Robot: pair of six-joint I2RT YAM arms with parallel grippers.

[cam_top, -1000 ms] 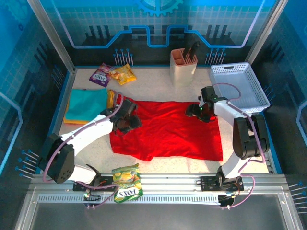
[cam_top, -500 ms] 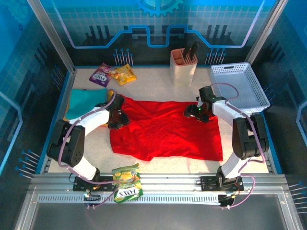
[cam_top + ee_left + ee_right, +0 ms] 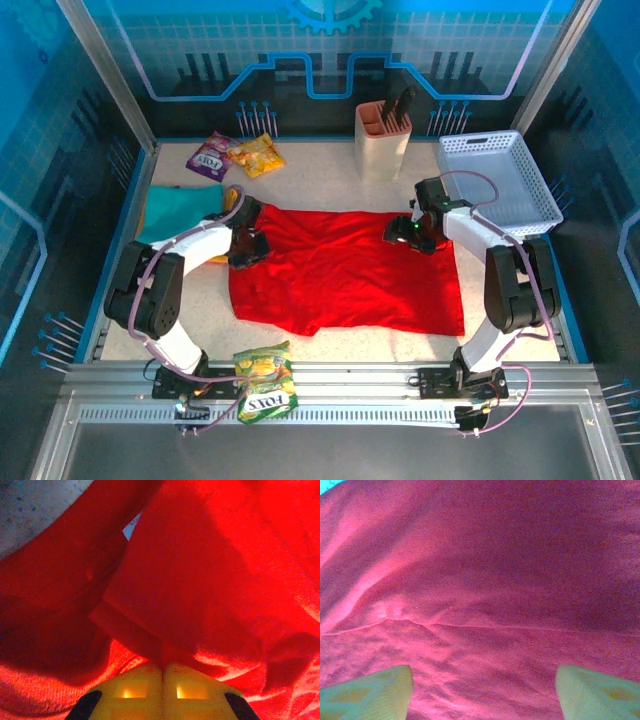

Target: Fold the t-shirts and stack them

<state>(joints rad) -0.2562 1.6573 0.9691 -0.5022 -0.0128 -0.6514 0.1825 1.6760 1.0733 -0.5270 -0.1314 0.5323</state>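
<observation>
Our left gripper (image 3: 246,245) pinches the red t-shirt (image 3: 350,275) at its upper-left corner, our right gripper (image 3: 413,233) spread over the upper-right, likely readying a fold.

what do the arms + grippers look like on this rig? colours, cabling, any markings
Both arms look alike. The left arm and right arm have white link shells with black joints and black wrist ends. A thin mauve cable loops loosely along each arm. The left gripper and right gripper carry pale yellow, blocky fingers. No markings are legible.
</observation>
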